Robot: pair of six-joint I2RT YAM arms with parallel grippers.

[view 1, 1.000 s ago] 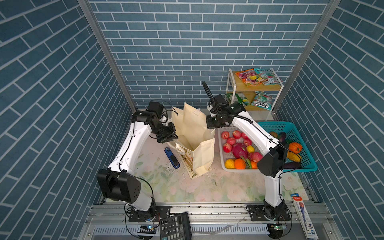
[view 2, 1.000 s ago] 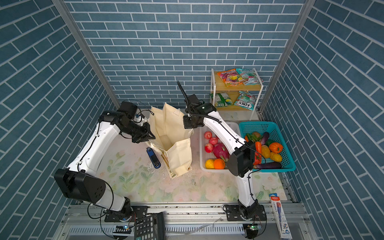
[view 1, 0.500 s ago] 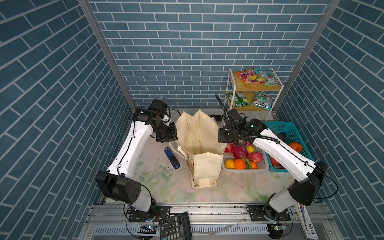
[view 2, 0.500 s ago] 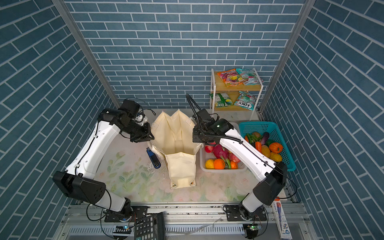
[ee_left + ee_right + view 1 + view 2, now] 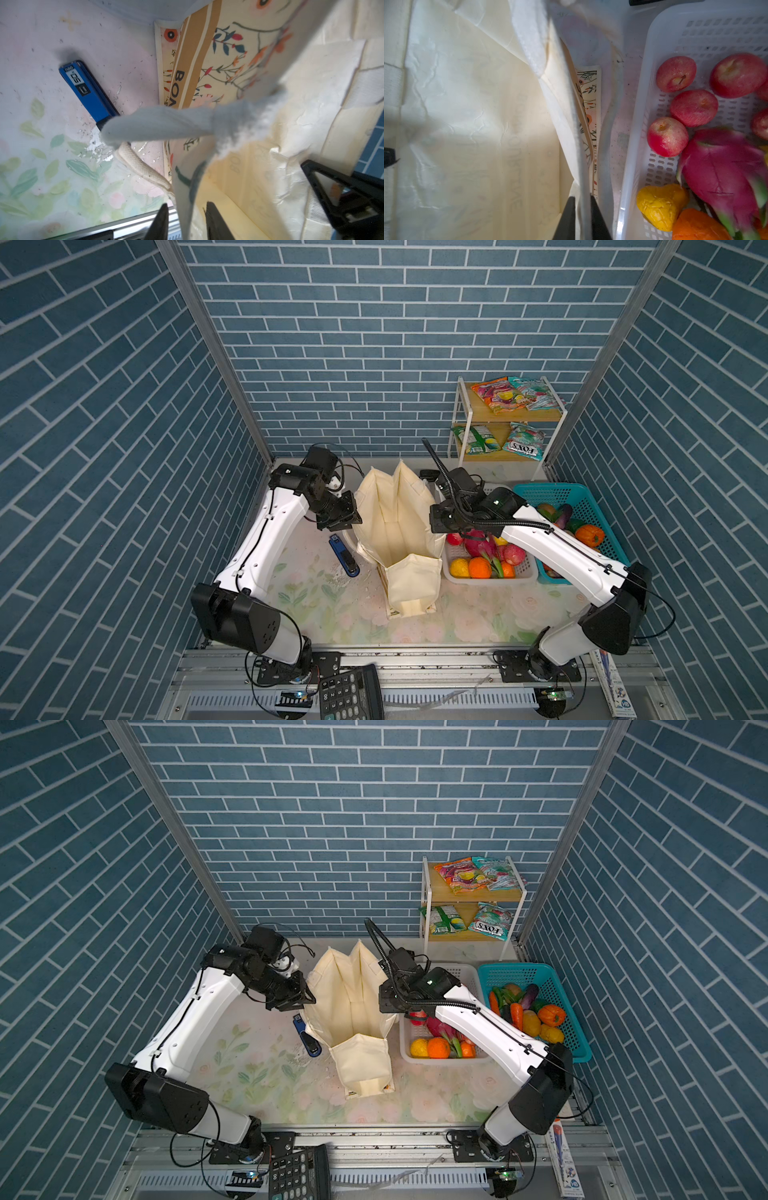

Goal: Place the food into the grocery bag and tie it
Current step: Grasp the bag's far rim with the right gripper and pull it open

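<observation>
Between the two arms: the grocery bag [image 5: 395, 522] stands upright on the table, mouth spread, bare lining showing inside.
Right gripper [image 5: 581, 205]: clamped tight on the bag's rim, beside the white basket [image 5: 631, 149].
Left gripper [image 5: 187, 207]: jaws slightly parted, with the opposite rim running loose between them.
Risk: that rim may slip free and the mouth sag shut. A one-sided pull could tip the bag.
Food: none of it is seen in the bag.
Count: one dragon fruit [image 5: 724, 174], at least two oranges [image 5: 480, 567], four snack packets [image 5: 500, 394] on the shelf [image 5: 457, 423], and two baskets, white and teal basket [image 5: 552, 491].
</observation>
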